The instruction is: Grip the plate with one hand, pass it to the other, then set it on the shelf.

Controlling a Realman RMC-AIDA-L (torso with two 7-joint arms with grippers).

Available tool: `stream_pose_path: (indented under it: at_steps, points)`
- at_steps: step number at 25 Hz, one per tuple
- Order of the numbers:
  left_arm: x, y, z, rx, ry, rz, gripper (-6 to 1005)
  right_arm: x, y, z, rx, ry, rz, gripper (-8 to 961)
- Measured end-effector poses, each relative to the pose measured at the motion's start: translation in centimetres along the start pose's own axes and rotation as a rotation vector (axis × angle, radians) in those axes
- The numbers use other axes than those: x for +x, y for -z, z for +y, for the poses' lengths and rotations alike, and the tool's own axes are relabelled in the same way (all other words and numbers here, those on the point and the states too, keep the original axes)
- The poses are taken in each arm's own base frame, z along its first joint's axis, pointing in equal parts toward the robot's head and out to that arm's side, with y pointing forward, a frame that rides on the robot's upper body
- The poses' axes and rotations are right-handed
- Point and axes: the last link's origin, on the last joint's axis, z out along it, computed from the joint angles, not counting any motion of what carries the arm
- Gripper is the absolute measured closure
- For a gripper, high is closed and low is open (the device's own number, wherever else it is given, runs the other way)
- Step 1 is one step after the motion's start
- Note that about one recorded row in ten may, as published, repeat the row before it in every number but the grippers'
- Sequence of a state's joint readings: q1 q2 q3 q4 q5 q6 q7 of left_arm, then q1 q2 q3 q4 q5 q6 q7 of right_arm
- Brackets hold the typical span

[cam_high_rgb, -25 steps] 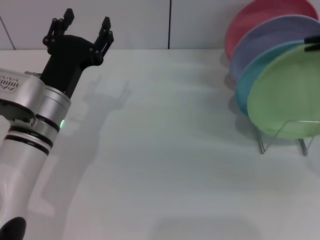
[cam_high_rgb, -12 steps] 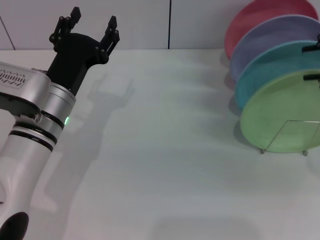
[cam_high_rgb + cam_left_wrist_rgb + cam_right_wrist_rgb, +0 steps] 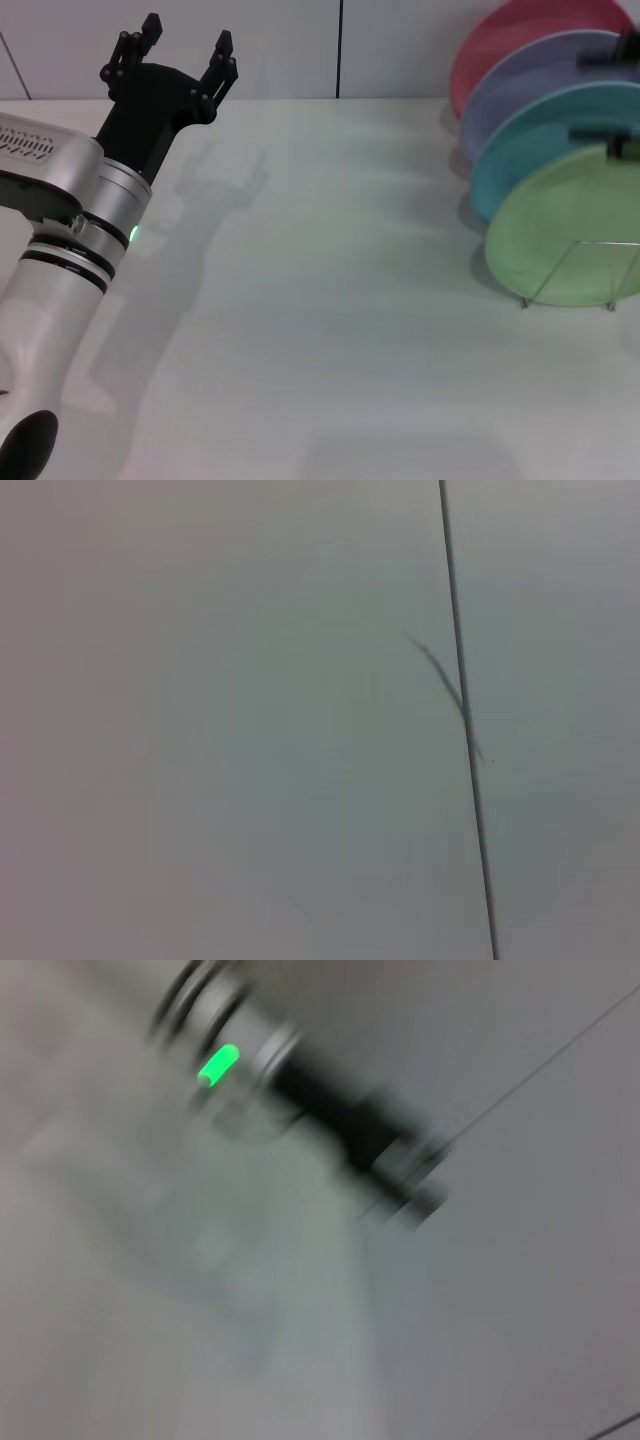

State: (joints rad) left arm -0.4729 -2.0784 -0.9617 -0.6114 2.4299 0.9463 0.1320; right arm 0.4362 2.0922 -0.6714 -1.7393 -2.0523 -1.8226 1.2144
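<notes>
The light-green plate [image 3: 560,235] stands on edge in the wire shelf [image 3: 548,278] at the far right, the front-most of several plates. My right gripper [image 3: 600,97] hovers over the plate's upper rim. It is open, with fingertips [image 3: 598,136] spread wide and nothing held between them. My left gripper [image 3: 180,55] is raised at the far left near the back wall, open and empty. The right wrist view shows only the left arm [image 3: 218,1064] with its green light, blurred. Only bare wall appears in the left wrist view.
Behind the green plate in the same rack lean a teal plate [image 3: 520,150], a lavender plate [image 3: 530,85] and a pink plate [image 3: 520,40]. The white table [image 3: 330,300] stretches between the two arms.
The green plate has dropped lower into the rack and stays there. The right gripper's fingers have spread apart and risen off the plate's rim. The left arm has barely shifted.
</notes>
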Motion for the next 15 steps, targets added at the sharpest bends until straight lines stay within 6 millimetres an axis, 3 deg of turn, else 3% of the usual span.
stream_pose_path:
  at_steps: [1,2,4,5,6,7,8,10,11,12,15]
  points:
    - [0.0,0.0,-0.1,0.001,-0.001,0.000,214,-1.1,1.5,-1.4,0.146,-0.005,-0.108,381]
    - [0.0,0.0,-0.1,0.001,-0.001,0.000,214,-1.1,1.5,-1.4,0.146,-0.005,-0.108,381]
    - [0.0,0.3,-0.3,0.008,-0.003,0.005,214,-1.2,3.5,-2.8,0.317,-0.032,-0.200,381]
    - [0.0,0.4,-0.4,0.012,-0.003,0.005,214,-0.8,4.5,-3.2,0.392,-0.057,-0.231,381]
    - [-0.2,0.9,-1.0,0.035,-0.006,0.005,214,0.9,7.4,-3.5,0.597,-0.154,-0.319,381]
    - [-0.2,0.9,-1.0,0.035,-0.006,0.005,214,0.9,7.4,-3.5,0.597,-0.154,-0.319,381]
    - [-0.3,1.1,-1.3,0.045,-0.007,0.005,214,2.4,9.2,-3.0,0.711,-0.228,-0.378,381]
    - [-0.5,1.9,-2.2,0.076,-0.011,0.008,214,5.5,12.8,-0.8,0.933,-0.360,-0.493,381]
    - [-0.7,2.6,-3.0,0.106,-0.017,0.011,214,8.8,15.8,3.1,1.165,-0.477,-0.588,381]
    - [-0.7,2.6,-3.0,0.106,-0.017,0.011,214,8.8,15.8,3.1,1.165,-0.477,-0.588,381]
    - [-1.1,3.6,-4.0,0.140,-0.028,0.009,214,12.8,16.9,10.3,1.442,-0.640,-0.605,381]
